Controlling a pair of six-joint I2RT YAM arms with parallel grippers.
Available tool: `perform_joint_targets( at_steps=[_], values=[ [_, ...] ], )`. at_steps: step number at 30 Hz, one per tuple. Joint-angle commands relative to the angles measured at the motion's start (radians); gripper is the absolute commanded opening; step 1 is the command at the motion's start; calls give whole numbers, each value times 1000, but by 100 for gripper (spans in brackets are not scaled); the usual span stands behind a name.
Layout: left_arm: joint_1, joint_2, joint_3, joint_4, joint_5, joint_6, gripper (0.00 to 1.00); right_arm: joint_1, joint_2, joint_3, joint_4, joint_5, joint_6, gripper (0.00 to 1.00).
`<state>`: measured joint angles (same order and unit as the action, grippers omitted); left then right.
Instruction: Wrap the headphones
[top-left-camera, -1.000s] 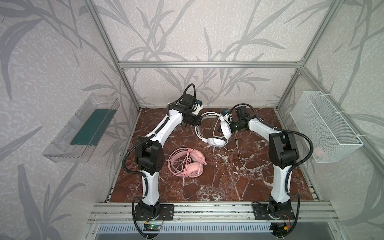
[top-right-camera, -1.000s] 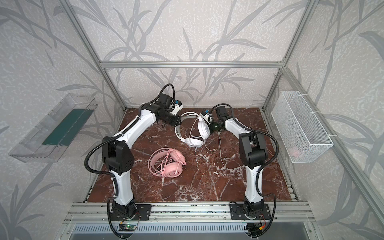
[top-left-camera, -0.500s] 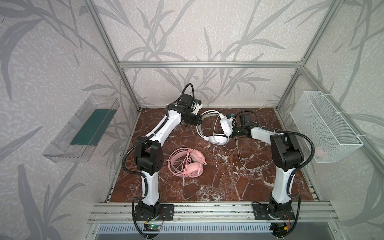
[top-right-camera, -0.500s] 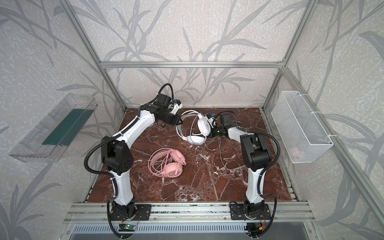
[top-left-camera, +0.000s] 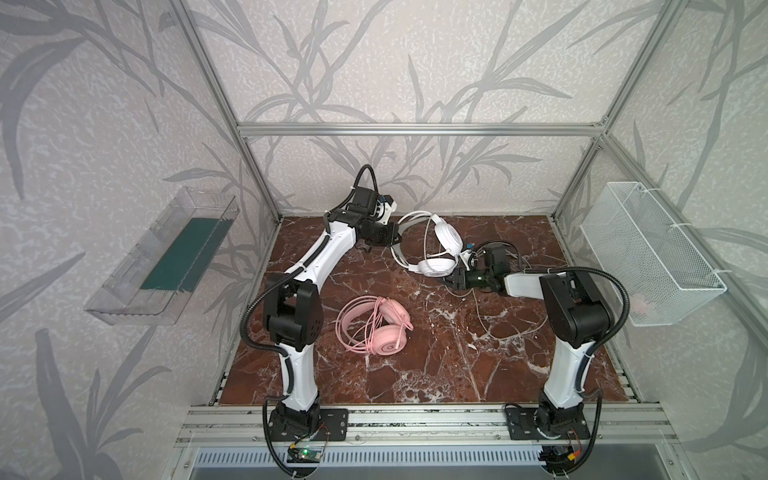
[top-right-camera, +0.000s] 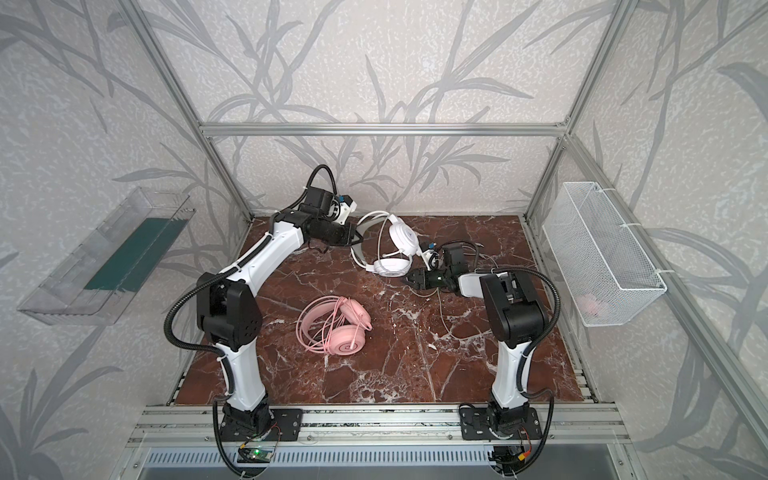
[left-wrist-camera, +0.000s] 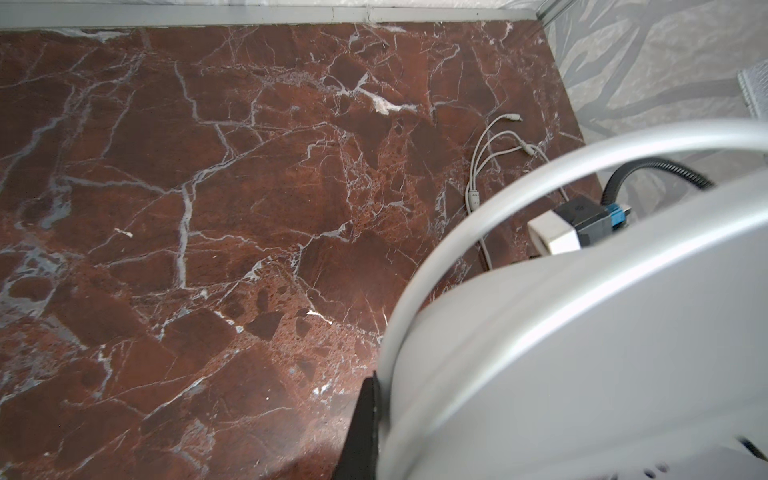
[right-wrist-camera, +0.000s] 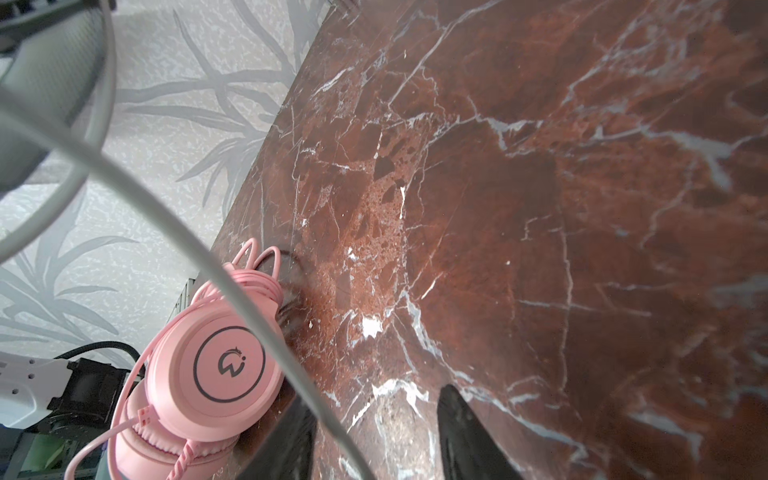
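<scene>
I am clamping my left gripper (top-left-camera: 395, 240) tight on the wire headband of the white over-ear headphones (top-left-camera: 446, 239), holding them tilted near the back of the red-brown marble tabletop (top-left-camera: 457, 374). Their lower cup is hanging just beside my right gripper (top-left-camera: 451, 283), whose jaws are standing parted close above the marble. The thin white cable (left-wrist-camera: 471, 195) is trailing loose across the table and, in the right wrist view, is running between my right fingers (right-wrist-camera: 465, 434) without being pinched. The pink over-ear headphones (top-left-camera: 384, 328), cable looped round them, are lying well apart toward the front. A clear plastic tray (top-left-camera: 124, 291) is hanging on the left wall and a white wire basket (top-left-camera: 665, 257) on the right. Compared with a second ago, my right gripper is sitting lower, away from the upper cup, with its jaws wider, while my left is gripping as before
</scene>
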<state>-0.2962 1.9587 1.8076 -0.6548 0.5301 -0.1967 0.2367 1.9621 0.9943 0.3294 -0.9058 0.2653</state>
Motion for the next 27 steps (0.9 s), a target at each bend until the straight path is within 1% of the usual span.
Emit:
perform_joint_targets(
  at_steps=[1,6,10,14,17,19,23,27],
  values=[
    [12,-70,-14,105,82,-86,0,6,-22,-24,67,1,33,47],
    [18,-77,-21,137,91,-120,0,16,-2,-22,66,11,28,45],
    [20,-77,-16,138,101,-124,0,18,1,-23,75,46,9,47],
    [20,-74,-17,130,102,-124,0,18,15,27,19,64,-31,48],
    [20,-74,-14,123,104,-124,0,18,12,40,35,99,-40,50],
    [19,-78,-14,120,104,-123,0,17,11,51,58,108,-34,52],
    [20,-83,-13,120,110,-128,0,19,46,99,69,88,-6,58],
    [18,-86,-5,111,107,-129,0,34,64,97,145,74,33,67]
  ],
)
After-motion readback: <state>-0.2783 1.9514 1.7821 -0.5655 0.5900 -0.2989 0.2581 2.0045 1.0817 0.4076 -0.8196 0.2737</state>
